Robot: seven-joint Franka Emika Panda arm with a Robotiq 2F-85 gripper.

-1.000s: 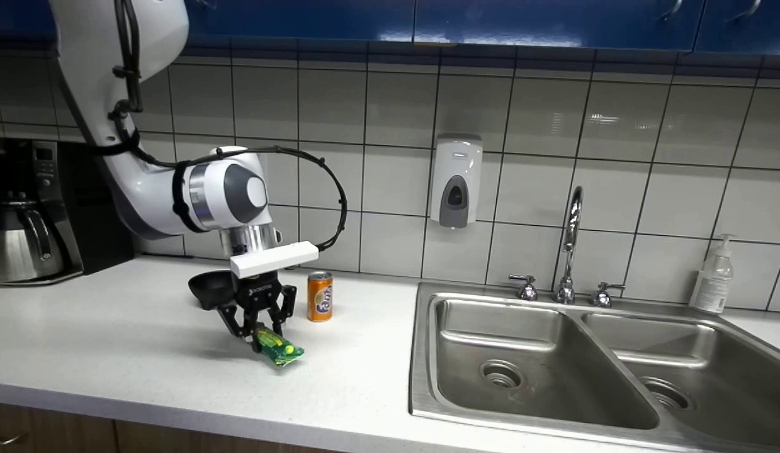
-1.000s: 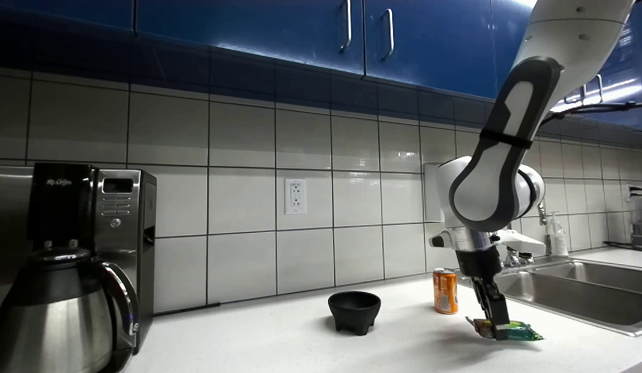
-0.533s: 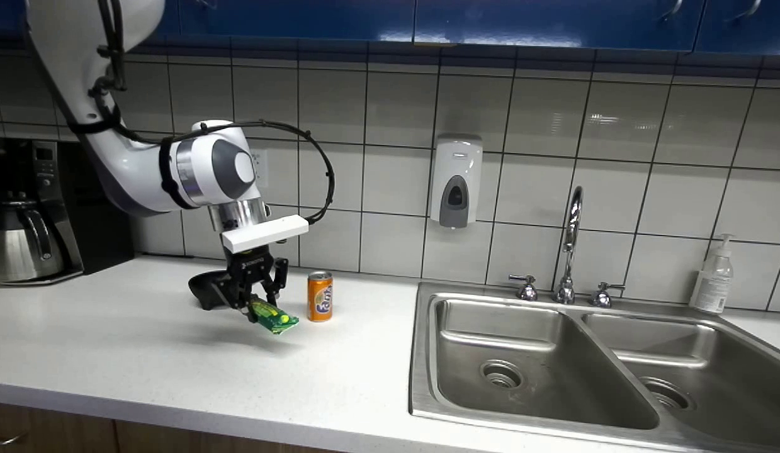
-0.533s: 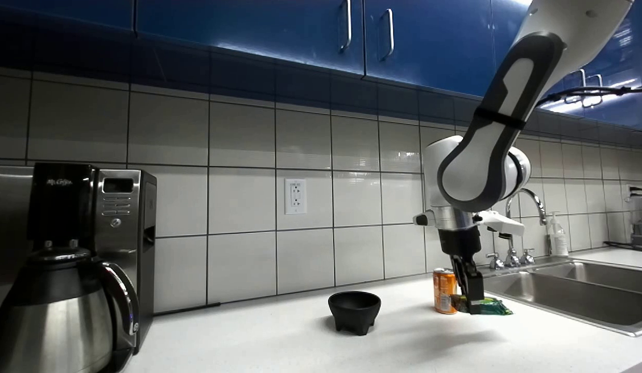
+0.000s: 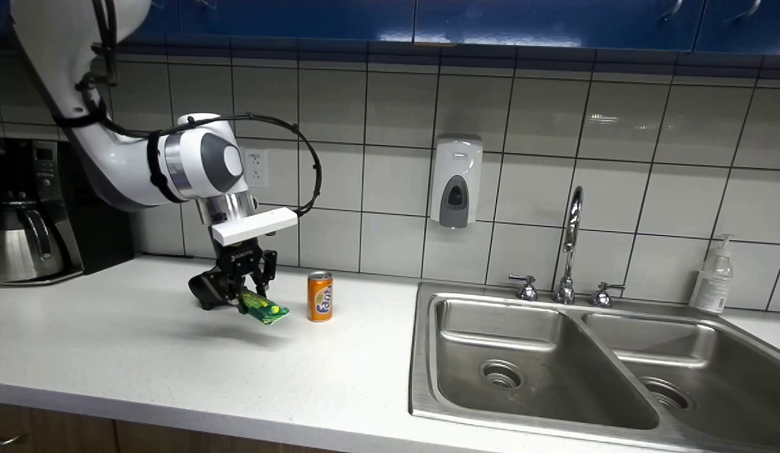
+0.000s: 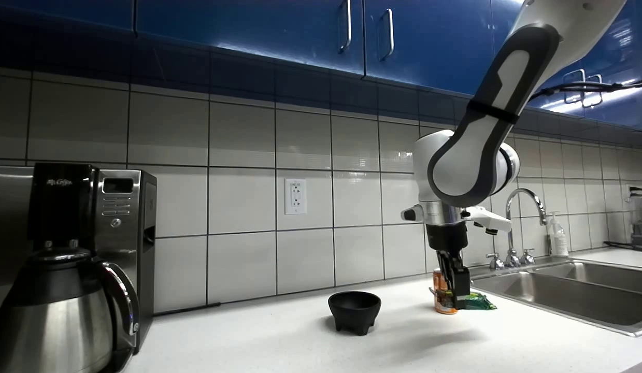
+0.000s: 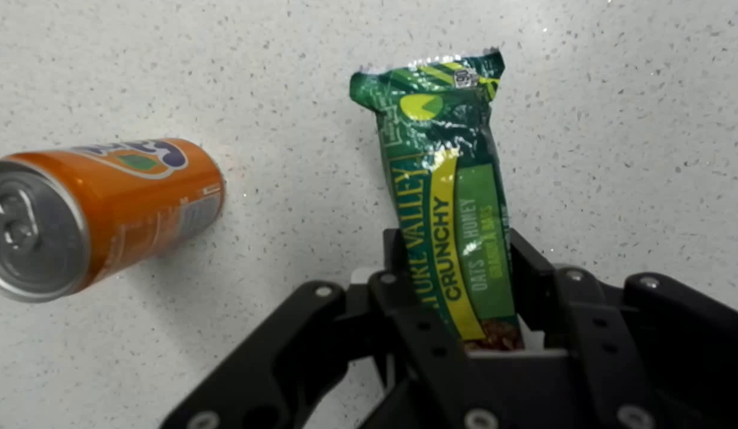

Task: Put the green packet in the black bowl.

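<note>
The green packet, with a yellow stripe, is held between the fingers of my gripper, which is shut on it. In the wrist view the packet (image 7: 446, 179) sticks out past the gripper (image 7: 455, 256). In the exterior views the packet (image 5: 265, 309) (image 6: 480, 301) hangs above the counter, a shadow below it, in the gripper (image 5: 254, 301) (image 6: 459, 300). The black bowl (image 6: 354, 311) stands upright on the counter, well left of the gripper in that view. In an exterior view the bowl (image 5: 204, 290) is partly hidden behind the gripper. The bowl is out of the wrist view.
An orange can (image 5: 320, 297) stands close to the packet; it also shows in the wrist view (image 7: 148, 202). A coffee machine (image 6: 118, 217) stands at the left end. The sink (image 5: 421, 352) is on the right. Blue cabinets (image 6: 248, 36) hang above.
My gripper has risen off the counter with the green packet in it and moved toward the wall and the bowl's side. Bowl and can have not moved.
</note>
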